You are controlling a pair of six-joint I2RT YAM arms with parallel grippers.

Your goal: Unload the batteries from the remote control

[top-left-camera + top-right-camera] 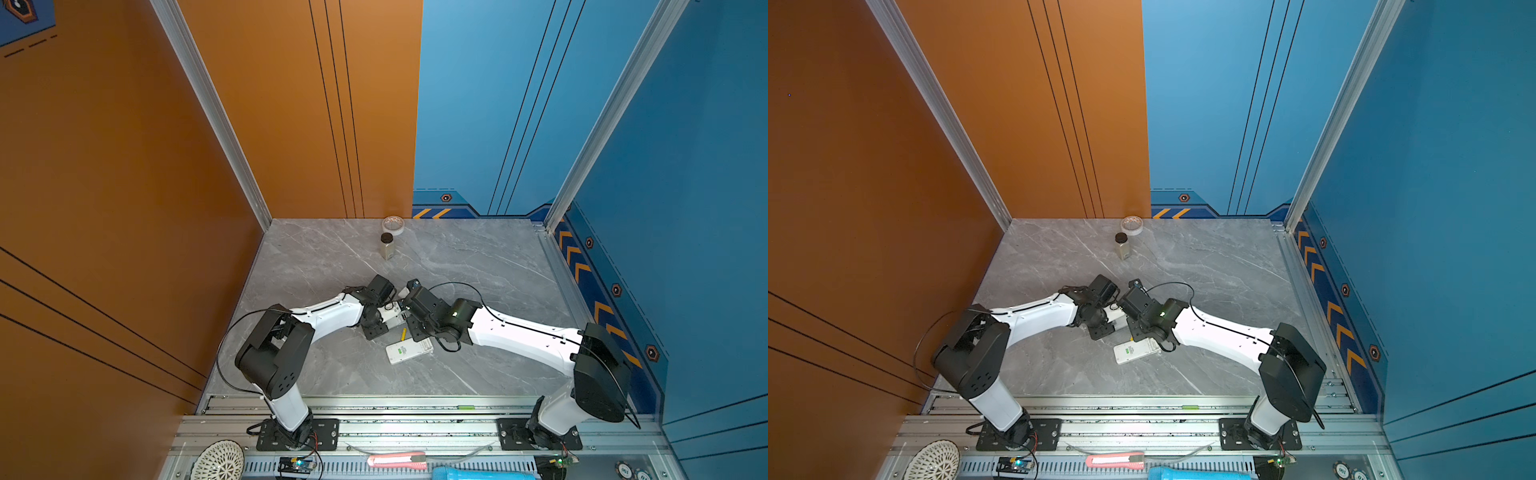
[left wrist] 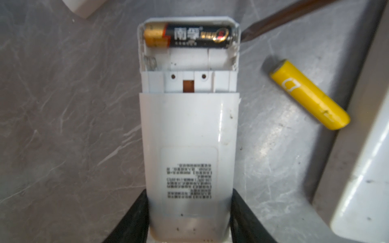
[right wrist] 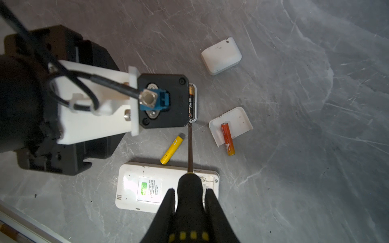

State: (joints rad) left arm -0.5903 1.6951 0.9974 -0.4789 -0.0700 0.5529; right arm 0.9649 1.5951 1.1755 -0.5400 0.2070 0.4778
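Note:
My left gripper [image 2: 189, 194] is shut on the white remote control [image 2: 187, 134], which lies back up with its compartment open. A black-and-gold battery [image 2: 187, 34] sits in the far slot; the near slot is bare. My right gripper [image 3: 190, 190] is shut on a black-handled screwdriver [image 3: 190, 147], whose tip touches the remote's end by that battery [image 3: 191, 103]. A yellow battery [image 3: 171, 150] [image 2: 309, 94] lies loose on the table beside the remote. An orange-red battery [image 3: 227, 140] rests half on a white cover [image 3: 237, 120]. In both top views the grippers [image 1: 380, 322] [image 1: 411, 320] meet mid-table.
A second white slab with a green label [image 3: 147, 187] [image 1: 409, 351] lies just below the screwdriver handle. Another white cover [image 3: 221, 55] lies farther out. A dark-capped jar [image 1: 387, 246] and a tape roll [image 1: 393, 225] stand at the back. A pink knife [image 1: 397, 460] lies on the front rail.

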